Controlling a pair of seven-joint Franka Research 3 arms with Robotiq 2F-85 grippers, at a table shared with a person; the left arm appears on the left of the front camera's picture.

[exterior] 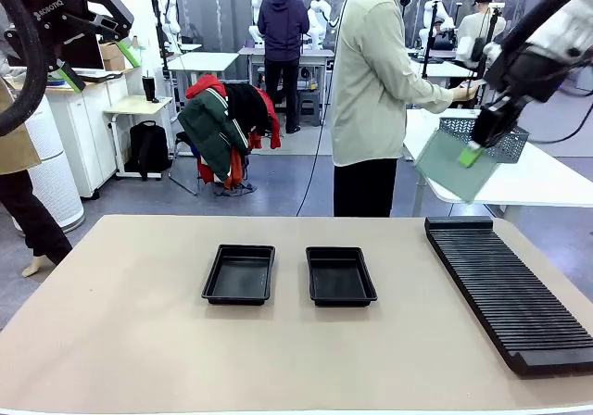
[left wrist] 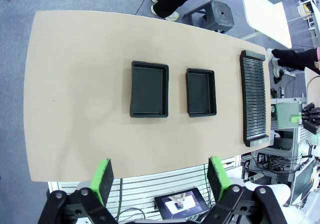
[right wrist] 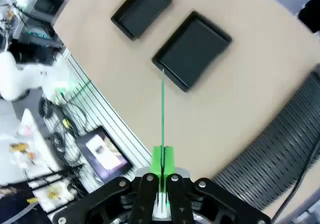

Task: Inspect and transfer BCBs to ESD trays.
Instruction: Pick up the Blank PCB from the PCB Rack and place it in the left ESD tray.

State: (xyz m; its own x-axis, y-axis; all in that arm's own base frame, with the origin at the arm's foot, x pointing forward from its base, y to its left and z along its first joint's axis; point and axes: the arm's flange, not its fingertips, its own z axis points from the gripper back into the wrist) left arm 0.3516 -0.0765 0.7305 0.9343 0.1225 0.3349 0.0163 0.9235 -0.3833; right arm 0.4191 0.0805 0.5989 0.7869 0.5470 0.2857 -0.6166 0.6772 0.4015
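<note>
Hanging tilted from the right gripper [exterior: 471, 156], the BCB [exterior: 445, 172] looks thin, grey-green.

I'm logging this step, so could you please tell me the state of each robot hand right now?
Left hand: open, holding nothing.
Right hand: closed on a BCB.

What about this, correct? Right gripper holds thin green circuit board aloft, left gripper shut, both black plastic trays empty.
No: left gripper is open, pads wide apart in the left wrist view. Right gripper does hold the thin green circuit board aloft; both black plastic trays are empty.
</note>
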